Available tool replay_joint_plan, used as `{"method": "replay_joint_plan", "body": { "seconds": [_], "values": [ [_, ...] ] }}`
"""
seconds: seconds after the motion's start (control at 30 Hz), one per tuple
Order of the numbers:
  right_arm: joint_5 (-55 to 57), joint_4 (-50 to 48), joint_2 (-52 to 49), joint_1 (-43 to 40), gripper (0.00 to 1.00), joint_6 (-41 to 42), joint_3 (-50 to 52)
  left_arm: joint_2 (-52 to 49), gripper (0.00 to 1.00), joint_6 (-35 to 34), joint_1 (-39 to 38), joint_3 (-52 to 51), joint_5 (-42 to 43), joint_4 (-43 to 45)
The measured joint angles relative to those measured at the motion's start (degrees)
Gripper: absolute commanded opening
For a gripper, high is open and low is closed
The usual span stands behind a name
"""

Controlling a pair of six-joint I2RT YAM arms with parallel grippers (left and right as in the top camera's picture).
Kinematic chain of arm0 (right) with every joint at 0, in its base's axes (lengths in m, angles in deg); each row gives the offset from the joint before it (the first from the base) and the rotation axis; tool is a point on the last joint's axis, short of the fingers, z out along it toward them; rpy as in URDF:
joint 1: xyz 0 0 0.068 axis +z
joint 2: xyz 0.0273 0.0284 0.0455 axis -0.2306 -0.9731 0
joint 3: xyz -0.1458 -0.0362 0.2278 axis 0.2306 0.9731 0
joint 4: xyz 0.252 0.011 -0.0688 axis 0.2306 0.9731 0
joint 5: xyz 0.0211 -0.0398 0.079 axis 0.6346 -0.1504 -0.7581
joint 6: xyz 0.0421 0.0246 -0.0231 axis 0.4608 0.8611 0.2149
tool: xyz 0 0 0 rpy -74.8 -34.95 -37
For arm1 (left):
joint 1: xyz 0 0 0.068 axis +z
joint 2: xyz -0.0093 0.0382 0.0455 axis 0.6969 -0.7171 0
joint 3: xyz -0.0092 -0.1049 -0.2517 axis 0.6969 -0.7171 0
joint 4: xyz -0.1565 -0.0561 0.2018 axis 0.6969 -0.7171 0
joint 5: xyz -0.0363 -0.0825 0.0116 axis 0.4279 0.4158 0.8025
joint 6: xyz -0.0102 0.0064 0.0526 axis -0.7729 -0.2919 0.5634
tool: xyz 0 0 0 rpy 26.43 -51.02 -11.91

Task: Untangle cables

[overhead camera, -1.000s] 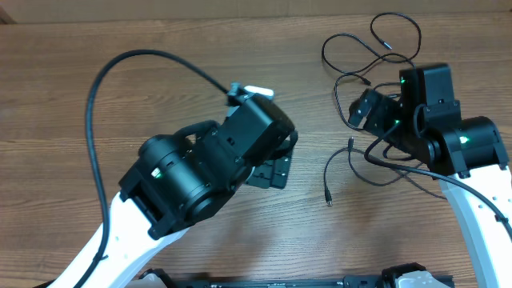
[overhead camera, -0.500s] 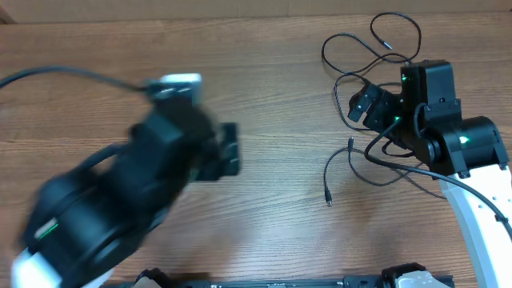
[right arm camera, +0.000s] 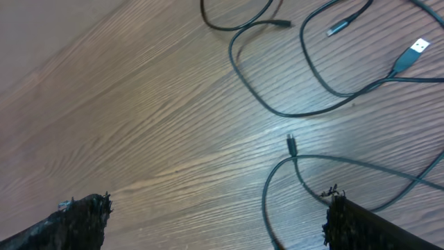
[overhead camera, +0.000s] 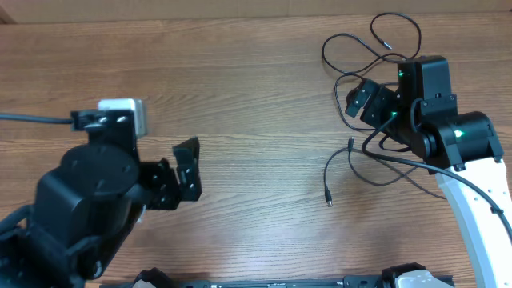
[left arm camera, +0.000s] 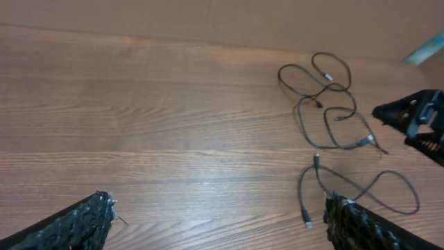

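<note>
The cables (overhead camera: 376, 56) lie as loose thin black strands on the right of the wooden table, with one strand ending in a plug (overhead camera: 328, 198). They also show in the left wrist view (left arm camera: 333, 111) and the right wrist view (right arm camera: 312, 76). My right gripper (overhead camera: 365, 101) is open and empty, hovering over the left part of the strands. My left gripper (overhead camera: 186, 170) is open and empty at the left of the table, far from the cables.
The thick black cable (overhead camera: 32, 119) of the left arm runs off the left edge. The right arm's own cable (overhead camera: 416, 164) crosses the strands. Bare wood table (overhead camera: 264, 96) lies between the arms.
My left arm has swung back from the table's middle to the lower left, gripper now pointing right. My right gripper has shifted slightly up over the strands. The cables have not moved.
</note>
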Motion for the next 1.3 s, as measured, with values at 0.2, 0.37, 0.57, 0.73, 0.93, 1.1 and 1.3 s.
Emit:
{"method": "replay_joint_plan", "body": {
  "seconds": [0.2, 0.37, 0.57, 0.73, 0.93, 1.1, 1.3],
  "values": [
    [-1.92, 3.3, 0.0, 0.0, 1.0, 0.0, 0.0, -0.11, 0.99, 0.02, 2.29, -0.11, -1.01, 1.81],
    [-2.38, 4.7, 0.0, 0.0, 1.0, 0.02, 0.0, -0.87, 0.99, 1.53, 5.75, -0.11, 1.27, 3.41],
    [-3.34, 5.11, 0.0, 0.0, 1.0, 0.0, 0.0, -6.43, 0.99, 3.72, 7.96, -0.11, 4.92, 3.8],
    [-5.03, 6.23, 0.0, 0.0, 1.0, 0.02, 0.0, -12.98, 0.99, 4.55, 10.58, -0.13, 7.02, 4.5],
    [-5.75, 7.93, 0.0, 0.0, 1.0, 0.0, 0.0, -16.57, 1.0, 6.29, 18.91, -0.13, 12.76, 4.52],
    [-5.77, 8.79, 0.0, 0.0, 1.0, 0.02, 0.0, -17.66, 1.0, 8.83, 29.46, -0.13, 18.69, 4.42],
    [-5.79, 8.72, 0.0, 0.0, 1.0, 0.02, 0.0, -17.64, 1.0, 13.38, 40.57, -0.11, 25.86, 1.11]
  ]
}}
